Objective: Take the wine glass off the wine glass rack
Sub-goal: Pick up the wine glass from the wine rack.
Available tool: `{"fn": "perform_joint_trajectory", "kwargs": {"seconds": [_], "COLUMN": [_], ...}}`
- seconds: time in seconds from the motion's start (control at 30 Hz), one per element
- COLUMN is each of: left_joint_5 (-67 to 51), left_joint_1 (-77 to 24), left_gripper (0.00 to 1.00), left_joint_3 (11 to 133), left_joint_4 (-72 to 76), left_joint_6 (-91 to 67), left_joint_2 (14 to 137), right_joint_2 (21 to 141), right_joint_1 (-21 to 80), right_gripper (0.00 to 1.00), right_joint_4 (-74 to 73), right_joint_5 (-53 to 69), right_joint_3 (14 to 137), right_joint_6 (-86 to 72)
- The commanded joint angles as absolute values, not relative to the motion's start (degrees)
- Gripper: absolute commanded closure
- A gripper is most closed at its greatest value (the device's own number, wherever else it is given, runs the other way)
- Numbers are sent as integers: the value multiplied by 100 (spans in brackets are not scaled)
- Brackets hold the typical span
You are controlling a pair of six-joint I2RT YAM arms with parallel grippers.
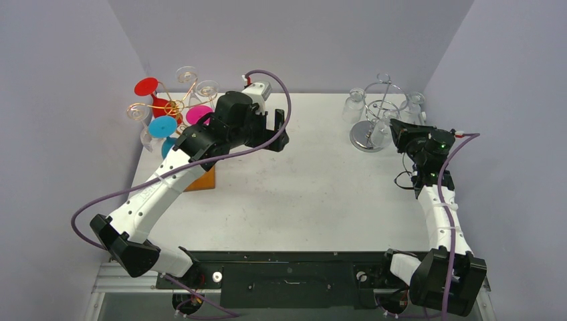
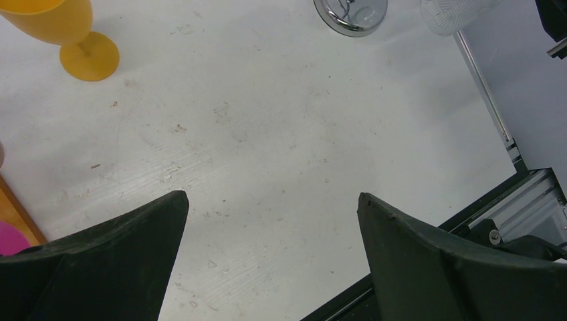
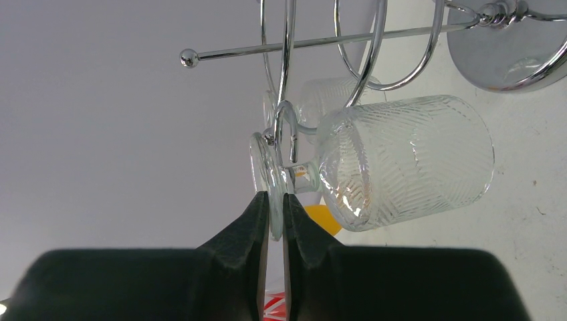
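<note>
At the desk's far-right corner, right fingers clamp the wine glass by its foot, left fingers apart; a skewed pull could snag the rack.

Wine glass: clear, short-stemmed, with a cylindrical bowl (herringbone ribbing pressed all round). It hangs by its foot in a wire loop and is not yet off the rack.
Wine glass rack: chrome wire loops and ball-tipped arms on a round polished base. It stands upright at the far right of the table.
</note>
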State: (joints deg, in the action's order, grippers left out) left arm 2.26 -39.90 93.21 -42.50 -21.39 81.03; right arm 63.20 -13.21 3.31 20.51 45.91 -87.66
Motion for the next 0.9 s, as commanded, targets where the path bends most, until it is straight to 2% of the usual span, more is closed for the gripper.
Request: {"fn": "perform_joint_trajectory", "kwargs": {"seconds": [0.0, 0.53, 0.87], "left_joint_5": [117, -141, -512], "left_joint_1": [-3946, -3942, -3941], "left_gripper": [4, 4, 4], "left_joint_3": [9340, 9099, 8902], "left_joint_4": [-3876, -3584, -3119], "left_joint_6": [-2232, -2497, -2949], "left_joint_2": [8110, 8076, 7961], "right_joint_2": [6038, 5628, 5033], "right_joint_1": [-1371, -1405, -1385], "right_gripper": [100, 100, 100], "right_joint_4": [806, 551, -231], "right_joint_5": [2249, 2394, 2567], "right_joint_3": [4623, 4459, 4594], "right_joint_6": [-8750, -8718, -8704]}}
